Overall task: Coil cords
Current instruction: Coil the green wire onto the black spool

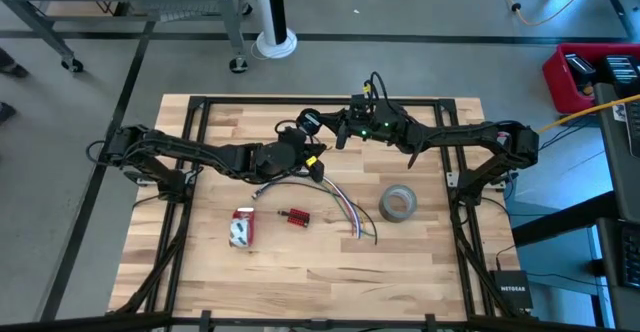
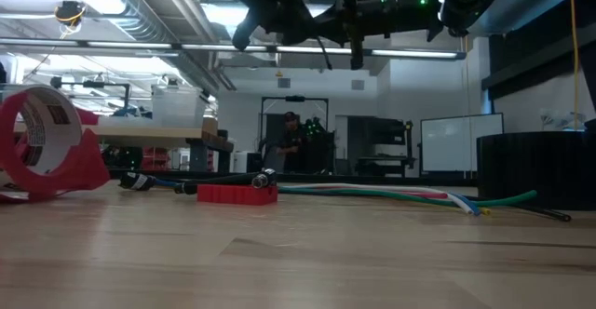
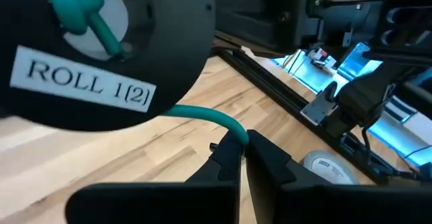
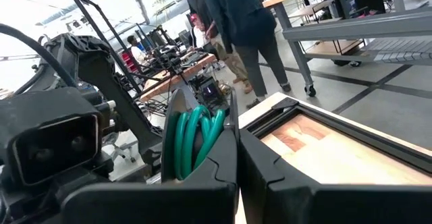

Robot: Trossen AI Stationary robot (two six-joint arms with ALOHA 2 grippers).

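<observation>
arms: two, each with one gripper — left gripper point(image 1: 318, 162), right gripper point(image 1: 312, 123) | grey tape roll point(image 1: 398, 204): one | red tape dispenser point(image 1: 242, 227): one | small red block point(image 1: 296, 216): one | loose cable bundle point(image 1: 345, 208): one | people past the table point(image 4: 239, 21): at least two

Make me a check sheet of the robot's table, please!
Surface: wooden table, plank top.
Job's things: teal cord, coiled at the right gripper, one strand running to the left gripper.
Clutter: grey tape roll, red tape dispenser, small red block.
Grippers: left gripper shut on the strand; right gripper shut on the coil; both raised over the table's far middle.
Cables: coloured wires lying loose on the table.
Surroundings: people standing beyond the table.
</observation>
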